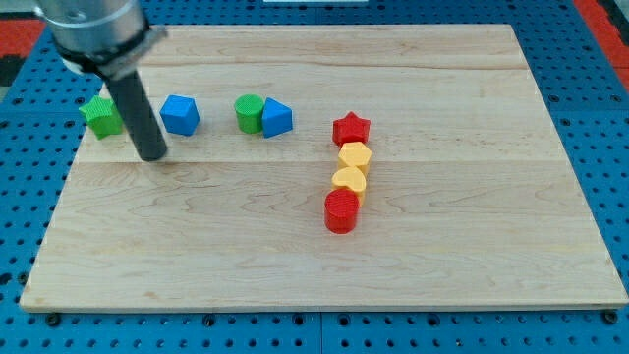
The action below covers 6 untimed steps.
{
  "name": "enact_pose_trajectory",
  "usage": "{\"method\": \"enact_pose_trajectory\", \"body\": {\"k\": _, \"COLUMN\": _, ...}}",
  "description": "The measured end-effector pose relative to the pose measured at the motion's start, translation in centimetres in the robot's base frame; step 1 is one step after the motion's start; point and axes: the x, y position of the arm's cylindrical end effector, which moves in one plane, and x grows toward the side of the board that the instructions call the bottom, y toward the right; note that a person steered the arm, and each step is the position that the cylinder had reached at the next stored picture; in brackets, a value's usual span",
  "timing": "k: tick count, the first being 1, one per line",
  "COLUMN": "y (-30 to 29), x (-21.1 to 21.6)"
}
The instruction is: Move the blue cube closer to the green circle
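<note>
My tip point(153, 155) stood just left of the blue cube point(180, 114); it is a bare rod, no hand holding anything. Green circle point(250, 112) lay rightward. I judged the cube light, rigid, slippery; push its left face.

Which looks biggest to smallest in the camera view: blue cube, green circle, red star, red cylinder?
1. Blue cube.
2. Red cylinder, close behind, but nearer the view's bottom, so unsure.
3. Red star and green circle look about alike.
</note>
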Motion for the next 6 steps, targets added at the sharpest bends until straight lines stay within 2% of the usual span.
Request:
{"method": "enact_pose_trajectory", "body": {"k": 2, "y": 0.9, "x": -3.0}}
{"method": "enact_pose_trajectory", "body": {"k": 4, "y": 0.8, "x": -8.0}}
{"method": "enact_pose_trajectory", "body": {"k": 6, "y": 9.6, "x": -4.1}}
